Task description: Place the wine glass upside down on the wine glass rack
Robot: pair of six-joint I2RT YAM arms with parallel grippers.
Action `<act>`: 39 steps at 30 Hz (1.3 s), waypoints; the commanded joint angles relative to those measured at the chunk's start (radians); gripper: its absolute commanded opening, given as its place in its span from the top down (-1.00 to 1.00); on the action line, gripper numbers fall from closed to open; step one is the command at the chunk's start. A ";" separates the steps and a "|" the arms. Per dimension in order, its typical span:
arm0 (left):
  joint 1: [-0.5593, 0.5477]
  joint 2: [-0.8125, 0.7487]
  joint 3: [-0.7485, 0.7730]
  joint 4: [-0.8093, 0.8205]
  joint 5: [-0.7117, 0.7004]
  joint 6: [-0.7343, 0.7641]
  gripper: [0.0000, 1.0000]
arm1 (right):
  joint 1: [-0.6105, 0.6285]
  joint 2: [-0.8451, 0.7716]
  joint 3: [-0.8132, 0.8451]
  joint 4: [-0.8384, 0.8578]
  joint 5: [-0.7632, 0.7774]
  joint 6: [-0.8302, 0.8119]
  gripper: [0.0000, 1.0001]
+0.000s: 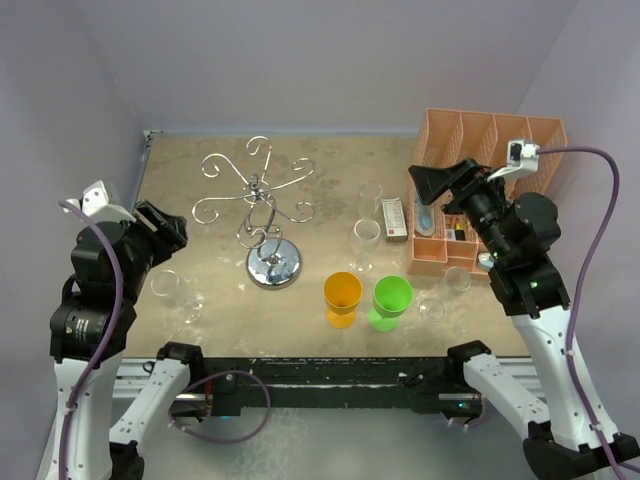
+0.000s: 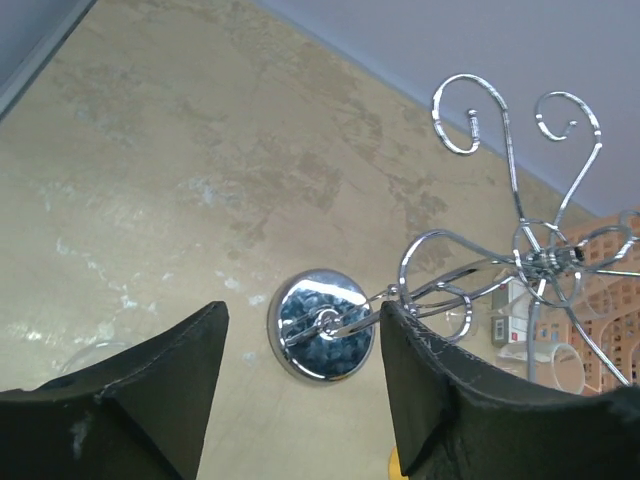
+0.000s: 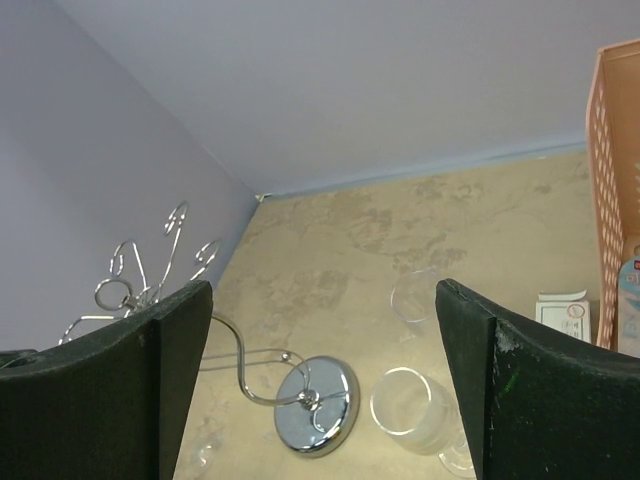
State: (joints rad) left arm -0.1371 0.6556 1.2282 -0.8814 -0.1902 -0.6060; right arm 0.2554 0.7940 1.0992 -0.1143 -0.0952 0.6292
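Left claw (image 1: 168, 232) (image 2: 300, 330): hanging partly open above the left side of the table (image 1: 330, 160), gripping nothing; in its wrist view I am looking between the spread fingers (image 2: 150, 400) down onto the wine glass rack (image 2: 320, 325).

Right claw (image 1: 425, 185) (image 3: 322, 300): gaping wide and gripping nothing; hovering at the right, beside the orange mesh organiser (image 1: 490, 150), pointing left across the table.

Wine glass rack (image 1: 273, 266) (image 3: 317, 405): standing upright left of centre on its round mirrored base; twisted stem rising, curled chrome arms spreading towards the far side.

Left wine glass (image 1: 166, 284): clear, sitting on the table at the near left, just near of the left claw and well apart from the rack; I am taking it to be rim up.

Middle wine glasses (image 1: 365, 235) (image 3: 408, 400): two clear ones, standing one behind the other, right of the rack and not touching it.

Right wine glass (image 1: 457, 280): clear, standing just near of the organiser.

Orange goblet (image 1: 342, 295) and green goblet (image 1: 392, 298): standing side by side at the near centre.

White box (image 1: 394, 218) (image 3: 562, 312): lying between the middle glasses and the organiser.
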 commanded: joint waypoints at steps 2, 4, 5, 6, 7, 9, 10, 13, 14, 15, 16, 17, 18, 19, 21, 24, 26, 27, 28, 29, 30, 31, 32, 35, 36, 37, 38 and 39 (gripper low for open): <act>0.011 0.015 -0.004 -0.124 -0.105 -0.101 -0.07 | 0.007 0.012 -0.035 0.099 -0.027 0.001 -0.86; 0.012 0.021 -0.012 -0.152 -0.161 -0.125 -0.02 | 0.007 0.019 -0.054 0.124 -0.036 0.006 -0.85; 0.012 0.025 -0.013 -0.168 -0.192 -0.139 -0.01 | 0.007 0.025 -0.063 0.132 -0.039 0.007 -0.84; 0.012 0.030 -0.013 -0.186 -0.220 -0.151 -0.02 | 0.007 0.030 -0.071 0.140 -0.042 0.007 -0.84; 0.013 0.037 -0.012 -0.207 -0.245 -0.161 -0.03 | 0.008 0.037 -0.082 0.149 -0.047 0.008 -0.83; 0.014 0.051 -0.006 -0.262 -0.281 -0.187 -0.10 | 0.008 0.052 -0.097 0.158 -0.052 0.008 -0.81; 0.014 0.056 -0.009 -0.276 -0.282 -0.192 -0.14 | 0.008 0.060 -0.102 0.160 -0.054 0.010 -0.80; 0.014 0.076 -0.031 -0.325 -0.292 -0.191 -0.30 | 0.008 0.076 -0.121 0.174 -0.060 0.008 -0.79; 0.013 0.084 -0.044 -0.330 -0.295 -0.186 -0.33 | 0.008 0.080 -0.130 0.184 -0.059 0.003 -0.78; 0.014 0.091 -0.062 -0.327 -0.299 -0.183 -0.34 | 0.008 0.081 -0.142 0.195 -0.056 0.001 -0.78; 0.013 0.100 -0.074 -0.324 -0.302 -0.186 -0.34 | 0.008 0.081 -0.153 0.203 -0.046 0.004 -0.78; 0.014 0.116 -0.082 -0.320 -0.305 -0.188 -0.32 | 0.008 0.082 -0.164 0.211 -0.041 0.008 -0.78; 0.014 0.126 -0.092 -0.309 -0.304 -0.191 -0.26 | 0.008 0.085 -0.172 0.221 -0.044 0.009 -0.76; 0.014 0.131 -0.107 -0.294 -0.301 -0.195 -0.14 | 0.008 0.087 -0.176 0.229 -0.051 0.007 -0.74; 0.014 0.131 -0.148 -0.252 -0.279 -0.196 0.09 | 0.008 0.091 -0.179 0.232 -0.052 0.004 -0.71; 0.014 0.150 -0.195 -0.226 -0.269 -0.207 0.12 | 0.009 0.089 -0.186 0.252 -0.050 0.004 -0.68; 0.014 0.172 -0.212 -0.225 -0.278 -0.212 0.09 | 0.008 0.090 -0.187 0.244 -0.038 0.005 -0.68; 0.014 0.184 -0.220 -0.227 -0.286 -0.214 0.09 | 0.008 0.091 -0.187 0.239 -0.032 0.007 -0.68; 0.014 0.192 -0.227 -0.225 -0.291 -0.213 0.09 | 0.008 0.090 -0.210 0.235 -0.026 0.010 -0.68; 0.014 0.198 -0.235 -0.218 -0.292 -0.213 0.10 | 0.008 0.090 -0.217 0.240 -0.028 0.016 -0.67; 0.014 0.199 -0.243 -0.207 -0.289 -0.212 0.10 | 0.008 0.090 -0.222 0.244 -0.031 0.021 -0.67; 0.013 0.200 -0.251 -0.193 -0.285 -0.209 0.10 | 0.008 0.090 -0.224 0.247 -0.031 0.022 -0.67; 0.014 0.199 -0.256 -0.184 -0.280 -0.208 0.10 | 0.008 0.090 -0.226 0.248 -0.031 0.024 -0.67; 0.014 0.208 -0.267 -0.176 -0.282 -0.211 0.14 | 0.008 0.089 -0.225 0.238 -0.032 0.023 -0.67; 0.014 0.208 -0.273 -0.173 -0.281 -0.212 0.15 | 0.009 0.090 -0.224 0.234 -0.032 0.024 -0.67; 0.014 0.208 -0.279 -0.173 -0.284 -0.214 0.17 | 0.008 0.091 -0.222 0.230 -0.033 0.025 -0.67; 0.014 0.207 -0.286 -0.171 -0.284 -0.215 0.18 | 0.008 0.091 -0.221 0.228 -0.036 0.026 -0.67; 0.014 0.205 -0.293 -0.170 -0.286 -0.216 0.18 | 0.008 0.092 -0.220 0.227 -0.044 0.030 -0.67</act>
State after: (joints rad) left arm -0.1307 0.8646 0.9562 -1.0916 -0.4583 -0.8040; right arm 0.2573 0.8902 0.8677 0.0765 -0.1246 0.6456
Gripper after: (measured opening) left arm 0.416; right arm 0.837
